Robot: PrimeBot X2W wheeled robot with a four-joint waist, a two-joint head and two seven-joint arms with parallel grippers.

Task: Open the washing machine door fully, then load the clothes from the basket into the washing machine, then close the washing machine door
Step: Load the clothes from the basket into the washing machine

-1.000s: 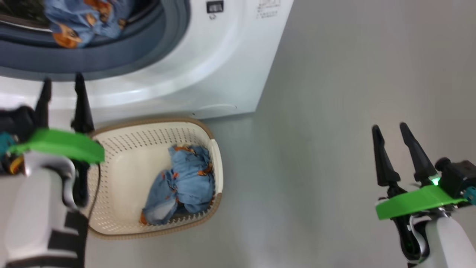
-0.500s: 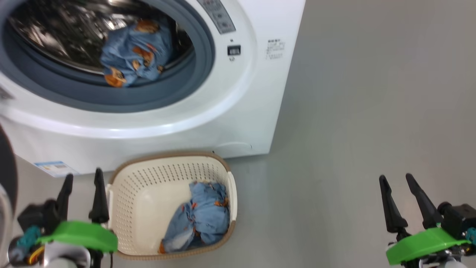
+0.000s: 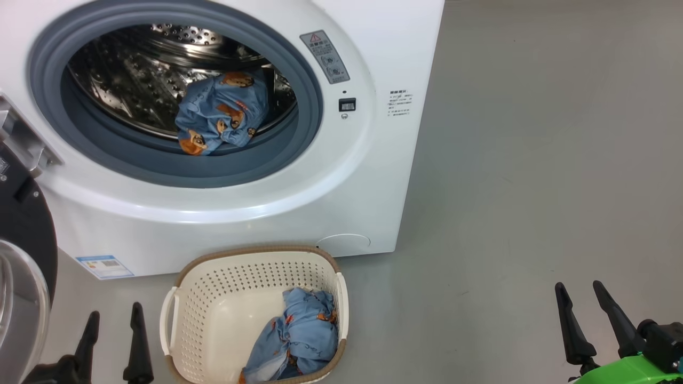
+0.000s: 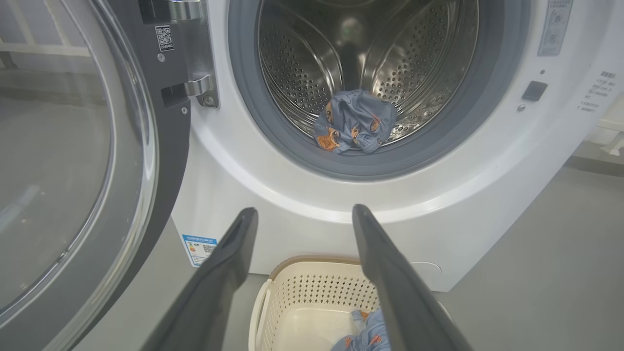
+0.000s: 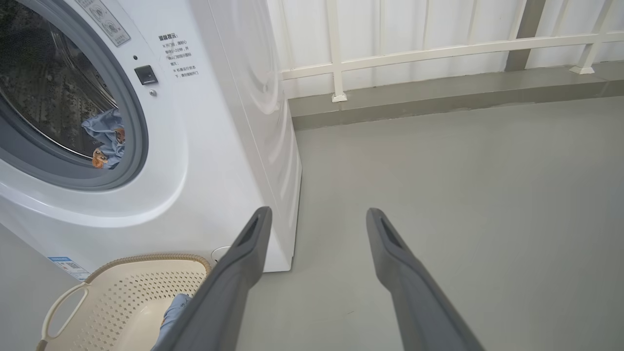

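Observation:
The white washing machine (image 3: pixel 373 176) stands with its door (image 3: pixel 21 266) swung wide to the left; the door's glass and black rim (image 4: pixel 161 161) fill the left of the left wrist view. One blue bear-print garment (image 3: pixel 221 114) lies in the steel drum (image 4: pixel 356 122). A second garment (image 3: pixel 299 336) sits in the cream basket (image 3: pixel 213 298) on the floor before the machine. My left gripper (image 3: pixel 114 314) is open and empty, left of the basket. My right gripper (image 3: pixel 579 293) is open and empty, far right over bare floor.
Grey floor (image 3: pixel 533 160) stretches to the right of the machine. A white railing (image 5: pixel 438 48) and a low kerb run behind it in the right wrist view.
The head camera has tilted up, so the drum now shows whole and the basket sits lower in the picture. Both grippers sit lower in the view and stay open.

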